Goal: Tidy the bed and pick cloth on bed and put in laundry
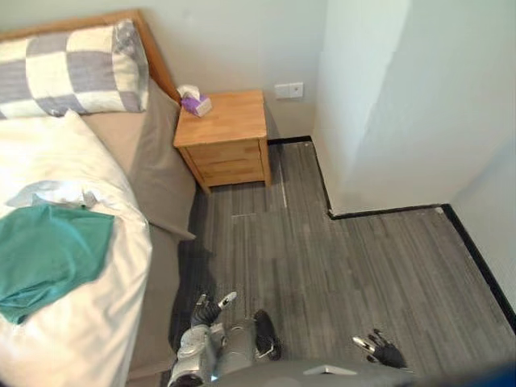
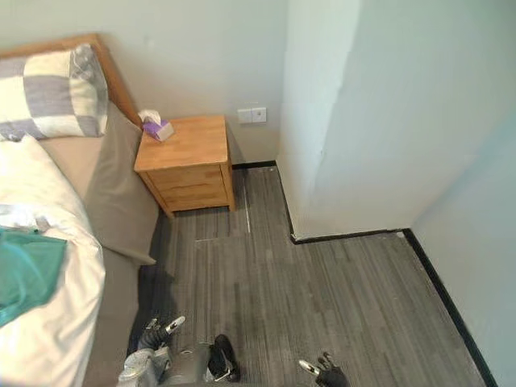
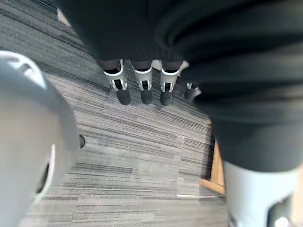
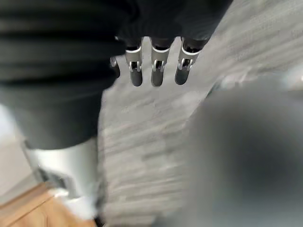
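Teal cloth (image 1: 44, 254); white duvet (image 1: 89, 322); grey-white checked pillow (image 1: 68, 68); grey striped floor (image 1: 339, 266).

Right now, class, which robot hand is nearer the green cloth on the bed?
Left. The left hand hangs beside the bed where the green cloth lies; the right hand hangs farther away over the floor.

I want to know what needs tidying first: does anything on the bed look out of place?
Yes. A green cloth lies crumpled on the white duvet, with a smaller pale cloth bunched beside it. Neither belongs on a made bed.
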Robot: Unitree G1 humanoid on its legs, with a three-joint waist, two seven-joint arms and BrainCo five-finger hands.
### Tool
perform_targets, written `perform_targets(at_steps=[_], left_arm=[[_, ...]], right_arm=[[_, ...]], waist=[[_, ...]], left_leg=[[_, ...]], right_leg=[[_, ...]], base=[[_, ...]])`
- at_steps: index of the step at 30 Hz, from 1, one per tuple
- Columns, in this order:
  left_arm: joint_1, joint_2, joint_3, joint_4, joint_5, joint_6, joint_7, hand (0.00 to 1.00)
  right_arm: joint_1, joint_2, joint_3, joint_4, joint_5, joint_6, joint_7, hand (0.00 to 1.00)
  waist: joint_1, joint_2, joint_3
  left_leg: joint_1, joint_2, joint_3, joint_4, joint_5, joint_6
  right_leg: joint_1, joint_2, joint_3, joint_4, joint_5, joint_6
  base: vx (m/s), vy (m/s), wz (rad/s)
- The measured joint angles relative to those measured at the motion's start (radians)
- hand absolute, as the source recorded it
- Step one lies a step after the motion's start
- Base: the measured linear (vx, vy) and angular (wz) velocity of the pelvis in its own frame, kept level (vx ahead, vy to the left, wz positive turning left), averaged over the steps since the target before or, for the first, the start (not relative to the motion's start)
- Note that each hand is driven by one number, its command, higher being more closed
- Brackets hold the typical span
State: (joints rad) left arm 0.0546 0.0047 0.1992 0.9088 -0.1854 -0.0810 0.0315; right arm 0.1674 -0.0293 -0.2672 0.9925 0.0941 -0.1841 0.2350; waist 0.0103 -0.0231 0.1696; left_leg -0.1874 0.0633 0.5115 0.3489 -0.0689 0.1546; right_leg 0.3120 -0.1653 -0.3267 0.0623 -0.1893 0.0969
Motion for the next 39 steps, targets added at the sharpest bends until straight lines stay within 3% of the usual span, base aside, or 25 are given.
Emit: perform_targets(at_steps=[2,5,7,8,9,10,11,13,15,16,17,18,20,21,22,23,24,25,28,29,32,34,37,38,39], left_arm=[[0.003,0.003,-0.004,0.007,0.000,0.012,-0.011,0.00],[0.012,0.023,-0.046,0.030,0.003,0.014,-0.012,0.00],[0.015,0.027,-0.066,0.051,0.042,0.012,-0.007,0.00],[0.020,0.037,-0.084,0.064,0.078,0.009,-0.001,0.00],[0.024,0.058,-0.109,0.081,0.108,0.002,0.002,0.00],[0.025,0.065,-0.113,0.092,0.110,0.000,0.006,0.00],[0.021,0.086,-0.122,0.096,0.125,-0.005,0.019,0.00],[0.023,0.094,-0.130,0.096,0.135,-0.003,0.022,0.00],[0.018,0.102,-0.162,0.106,0.138,0.001,0.022,0.00],[0.004,0.103,-0.164,0.126,0.138,0.006,0.020,0.00],[0.002,0.103,-0.166,0.132,0.138,0.006,0.019,0.00],[-0.001,0.102,-0.169,0.137,0.139,0.012,0.017,0.00],[-0.002,0.095,-0.167,0.137,0.139,0.013,0.013,0.00],[-0.003,0.091,-0.155,0.136,0.145,0.011,0.011,0.00],[0.003,0.091,-0.141,0.137,0.164,0.010,0.011,0.00],[-0.005,0.068,-0.122,0.134,0.169,0.010,0.013,0.00],[0.005,0.042,-0.100,0.125,0.185,-0.003,0.013,0.00],[0.006,0.029,-0.082,0.124,0.189,-0.009,0.019,0.00],[0.017,0.007,-0.044,0.114,0.197,-0.017,0.020,0.00],[0.018,0.000,-0.033,0.107,0.196,-0.018,0.020,0.00],[0.034,-0.004,0.008,0.068,0.197,-0.036,0.019,0.00],[0.043,-0.004,0.007,0.046,0.196,-0.046,0.020,0.00],[0.045,-0.003,-0.016,0.049,0.166,-0.058,0.050,0.00],[0.046,0.005,-0.041,0.056,0.155,-0.058,0.061,0.00],[0.047,0.023,-0.057,0.065,0.154,-0.056,0.062,0.00]], right_arm=[[-0.006,0.021,-0.010,0.001,-0.001,0.001,-0.002,0.00],[-0.037,0.008,-0.037,0.036,-0.010,0.025,0.005,0.00],[-0.049,-0.022,-0.037,0.049,-0.007,0.088,0.035,0.00],[-0.052,-0.042,-0.043,0.054,0.004,0.129,0.038,0.00],[-0.056,-0.050,-0.040,0.055,0.037,0.159,0.038,0.00],[-0.058,-0.052,-0.039,0.055,0.052,0.168,0.037,0.00],[-0.061,-0.054,-0.033,0.063,0.076,0.186,0.035,0.00],[-0.069,-0.046,-0.019,0.061,0.091,0.193,0.032,0.00],[-0.094,-0.056,0.008,0.064,0.119,0.191,0.033,0.00],[-0.105,-0.055,0.021,0.063,0.132,0.177,0.034,0.00],[-0.110,-0.055,0.023,0.063,0.137,0.175,0.035,0.00],[-0.117,-0.055,0.026,0.065,0.156,0.172,0.036,0.00],[-0.120,-0.052,0.026,0.063,0.166,0.166,0.036,0.00],[-0.121,-0.047,0.026,0.063,0.167,0.166,0.036,0.00],[-0.118,-0.036,0.024,0.065,0.167,0.165,0.035,0.00],[-0.119,-0.040,0.012,0.065,0.165,0.163,0.026,0.00],[-0.122,-0.040,0.011,0.059,0.161,0.150,0.019,0.00],[-0.122,-0.039,0.016,0.044,0.157,0.141,0.001,0.00],[-0.122,-0.040,0.050,0.029,0.156,0.141,-0.006,0.00],[-0.122,-0.040,0.050,0.030,0.156,0.145,-0.008,0.00],[-0.107,-0.037,0.047,0.023,0.118,0.171,-0.025,0.00],[-0.091,-0.036,0.045,0.023,0.104,0.178,-0.035,0.00],[-0.088,-0.038,0.043,0.028,0.048,0.183,-0.045,0.00],[-0.093,-0.041,0.037,0.036,0.039,0.183,-0.046,0.00],[-0.097,-0.039,0.037,0.057,0.038,0.184,-0.045,0.00]], waist=[[0.004,-0.003,-0.003],[0.011,-0.004,-0.022],[0.011,0.007,-0.036],[0.012,0.010,-0.042],[0.015,-0.011,-0.043],[0.016,-0.021,-0.043],[0.012,-0.040,-0.035],[0.010,-0.043,-0.031],[0.002,-0.023,-0.031],[-0.005,-0.008,-0.031],[-0.007,-0.007,-0.030],[-0.026,-0.003,-0.027],[-0.031,0.008,-0.013],[-0.030,0.004,-0.006],[-0.029,-0.008,-0.004],[-0.019,0.035,0.016],[-0.009,0.048,0.022],[-0.010,0.058,0.024],[-0.004,0.053,0.020],[-0.001,0.052,0.020],[0.001,0.051,0.021],[0.002,0.046,0.021],[0.006,0.056,0.012],[0.005,0.061,0.002],[0.002,0.040,-0.021]], left_leg=[[0.040,-0.002,0.062,0.008,-0.005,0.002],[0.067,-0.015,0.030,0.002,-0.030,-0.032],[0.082,-0.027,-0.019,-0.020,-0.069,-0.040],[0.126,-0.045,-0.057,-0.087,-0.096,-0.049],[0.181,-0.078,-0.089,-0.166,-0.114,-0.072],[0.211,-0.098,-0.107,-0.198,-0.114,-0.075],[0.260,-0.123,-0.147,-0.227,-0.119,-0.074],[0.314,-0.114,-0.179,-0.229,-0.127,-0.061],[0.372,-0.067,-0.219,-0.232,-0.144,-0.076],[0.387,-0.029,-0.263,-0.233,-0.148,-0.087],[0.388,-0.023,-0.279,-0.235,-0.148,-0.089],[0.398,0.000,-0.342,-0.243,-0.147,-0.105],[0.411,0.022,-0.414,-0.241,-0.162,-0.130],[0.418,0.025,-0.467,-0.238,-0.179,-0.155],[0.434,0.024,-0.508,-0.229,-0.204,-0.186],[0.456,0.055,-0.527,-0.222,-0.208,-0.191],[0.466,0.069,-0.517,-0.213,-0.195,-0.199],[0.495,0.079,-0.520,-0.220,-0.181,-0.222],[0.495,0.099,-0.523,-0.171,-0.163,-0.245],[0.472,0.104,-0.523,-0.130,-0.163,-0.245],[0.290,0.161,-0.505,0.234,-0.157,-0.272],[0.201,0.205,-0.396,0.385,-0.186,-0.275],[0.163,0.212,-0.194,0.227,-0.185,-0.254],[0.159,0.196,-0.122,0.127,-0.169,-0.224],[0.183,0.150,-0.104,0.014,-0.149,-0.199]], right_leg=[[0.053,-0.009,-0.011,-0.022,0.043,0.016],[0.086,-0.001,-0.021,-0.010,0.082,0.036],[0.056,0.010,-0.022,0.092,0.081,0.037],[0.003,-0.007,-0.028,0.255,0.074,0.048],[-0.083,-0.066,-0.031,0.495,0.093,0.047],[-0.127,-0.097,-0.029,0.615,0.135,0.054],[-0.224,-0.144,0.005,0.835,0.135,0.026],[-0.294,-0.149,0.010,0.925,0.013,-0.008],[-0.377,-0.095,0.003,0.847,-0.086,-0.021],[-0.433,-0.048,-0.009,0.706,-0.102,-0.023],[-0.444,-0.039,-0.007,0.670,-0.102,-0.022],[-0.482,0.003,0.019,0.477,-0.073,-0.019],[-0.488,0.046,0.099,0.272,0.015,-0.022],[-0.469,0.058,0.178,0.111,0.115,-0.009],[-0.438,0.057,0.206,0.089,0.242,-0.017],[-0.413,0.078,0.175,0.125,0.202,-0.039],[-0.430,0.074,0.158,0.228,0.133,-0.070],[-0.437,0.061,0.131,0.324,0.055,-0.091],[-0.433,0.049,0.092,0.427,-0.066,-0.105],[-0.423,0.050,0.081,0.423,-0.075,-0.108],[-0.303,0.063,-0.010,0.314,-0.080,-0.118],[-0.210,0.062,-0.078,0.244,-0.072,-0.123],[-0.109,0.056,-0.170,0.169,-0.065,-0.114],[-0.100,0.056,-0.205,0.163,-0.064,-0.109],[-0.096,0.035,-0.245,0.146,-0.050,-0.086]], base=[[0.23,0.077,0.13],[0.19,0.045,0.41],[0.15,0.036,0.66],[0.24,0.078,0.86],[0.27,0.069,0.86],[0.30,0.030,0.95],[0.23,0.003,0.80],[0.32,-0.025,0.64],[0.33,-0.090,0.66],[0.25,-0.105,0.73],[0.42,-0.213,1.15],[0.32,-0.181,0.99],[0.48,-0.308,1.29],[0.45,-0.331,1.52],[0.45,-0.346,1.35],[0.41,-0.317,0.99],[0.46,-0.350,0.73],[0.34,-0.266,0.56],[0.31,-0.252,0.42],[0.26,-0.239,0.46],[0.28,-0.204,0.74],[0.21,-0.095,0.82],[0.20,0.015,0.84],[0.25,0.097,1.07],[0.32,0.133,1.37]])
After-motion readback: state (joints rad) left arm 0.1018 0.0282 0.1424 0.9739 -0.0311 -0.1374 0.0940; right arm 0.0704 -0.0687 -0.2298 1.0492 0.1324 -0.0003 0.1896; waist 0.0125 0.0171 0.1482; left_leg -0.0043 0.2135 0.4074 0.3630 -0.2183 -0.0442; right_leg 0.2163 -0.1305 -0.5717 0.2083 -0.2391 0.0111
